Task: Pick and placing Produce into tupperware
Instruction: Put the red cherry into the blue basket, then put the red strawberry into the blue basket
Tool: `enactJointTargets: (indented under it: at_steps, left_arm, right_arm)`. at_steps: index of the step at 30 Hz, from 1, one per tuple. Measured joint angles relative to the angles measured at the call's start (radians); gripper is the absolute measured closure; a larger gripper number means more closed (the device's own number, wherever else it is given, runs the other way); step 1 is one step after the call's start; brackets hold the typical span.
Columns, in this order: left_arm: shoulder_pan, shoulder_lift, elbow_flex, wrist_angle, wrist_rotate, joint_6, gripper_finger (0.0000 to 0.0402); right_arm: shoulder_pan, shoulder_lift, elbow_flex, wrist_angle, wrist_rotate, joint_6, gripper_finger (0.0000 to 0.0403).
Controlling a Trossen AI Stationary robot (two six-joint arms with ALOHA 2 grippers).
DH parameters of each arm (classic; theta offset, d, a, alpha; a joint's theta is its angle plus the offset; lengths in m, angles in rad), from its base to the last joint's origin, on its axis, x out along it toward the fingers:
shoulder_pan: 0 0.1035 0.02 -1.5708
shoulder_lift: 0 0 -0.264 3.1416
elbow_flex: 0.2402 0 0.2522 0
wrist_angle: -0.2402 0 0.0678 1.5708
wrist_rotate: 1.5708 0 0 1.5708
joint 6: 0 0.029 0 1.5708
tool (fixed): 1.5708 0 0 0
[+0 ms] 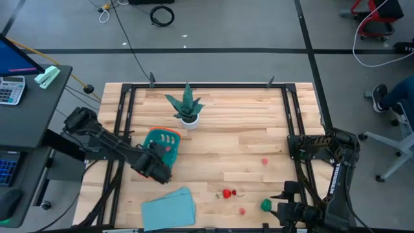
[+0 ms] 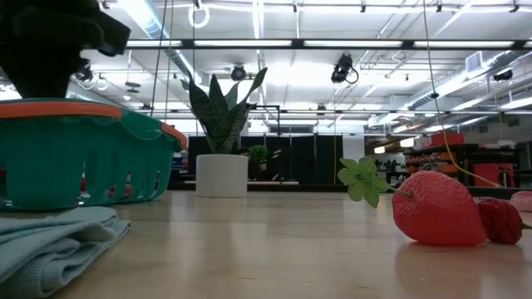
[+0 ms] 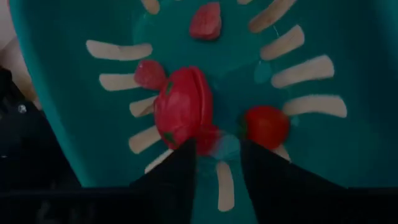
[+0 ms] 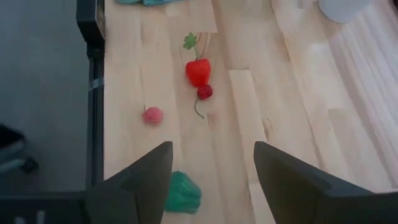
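Note:
The teal tupperware (image 1: pixel 157 138) with an orange rim stands left of the table's centre. It holds several red produce pieces, the biggest a red one with green flecks (image 3: pixel 180 106). My left gripper (image 3: pixel 217 158) is open, pointing down into it just above the pieces. On the table lie a strawberry with a green leaf (image 4: pixel 198 71), a dark red berry (image 4: pixel 204 91), a pink piece (image 4: pixel 152 115), a small red piece (image 1: pixel 264 162) and a green piece (image 4: pixel 182 193). My right gripper (image 4: pixel 211 180) is open at the near right corner, next to the green piece. My left gripper reaches into the tupperware from above. One fingertip (image 3: pixel 186 155) shows right at the edge of the big red piece (image 3: pixel 193 127) lying on the slotted floor; whether it touches that piece, I cannot tell.
A spiky green plant in a white pot (image 1: pixel 188 109) stands behind the tupperware near the far edge. A light-blue cloth (image 1: pixel 168 207) lies at the near edge, left of the strawberry. A black frame (image 1: pixel 294 116) runs around the table. Bare wood lies between the tupperware and the loose pieces.

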Motion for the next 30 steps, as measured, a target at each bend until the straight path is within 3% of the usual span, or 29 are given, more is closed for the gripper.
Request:
enactJointTargets:
  at_steps: [6, 10, 13, 18, 27, 30]
  left_arm:
    - [0.024, 0.000, 0.000, 0.038, 0.000, 0.032, 0.0190]
    - [0.025, 0.000, 0.000, 0.140, -0.001, 0.042, 0.0167]
    - [0.029, 0.000, 0.006, 0.226, -0.003, 0.104, 0.0163]
    - [0.046, 0.000, 0.086, 0.232, -0.010, 0.197, 0.0172]
    - [0.087, 0.000, 0.276, 0.259, -0.026, 0.338, 0.0184]
    - [0.087, 0.000, 0.297, 0.292, -0.048, 0.402, 0.0184]
  right_arm:
    - [-0.018, 0.000, -0.002, 0.016, -0.004, -0.073, 0.0169]
    - [-0.058, 0.000, -0.046, 0.143, -0.004, -0.055, 0.0177]
    - [-0.093, 0.000, -0.129, 0.332, -0.019, -0.121, 0.0185]
    - [-0.180, 0.001, -0.289, 0.636, -0.093, -0.227, 0.0189]
    - [-0.395, 0.001, -0.375, 0.822, -0.165, -0.436, 0.0161]
    - [-0.443, 0.011, -0.374, 0.958, -0.178, -0.593, 0.0153]
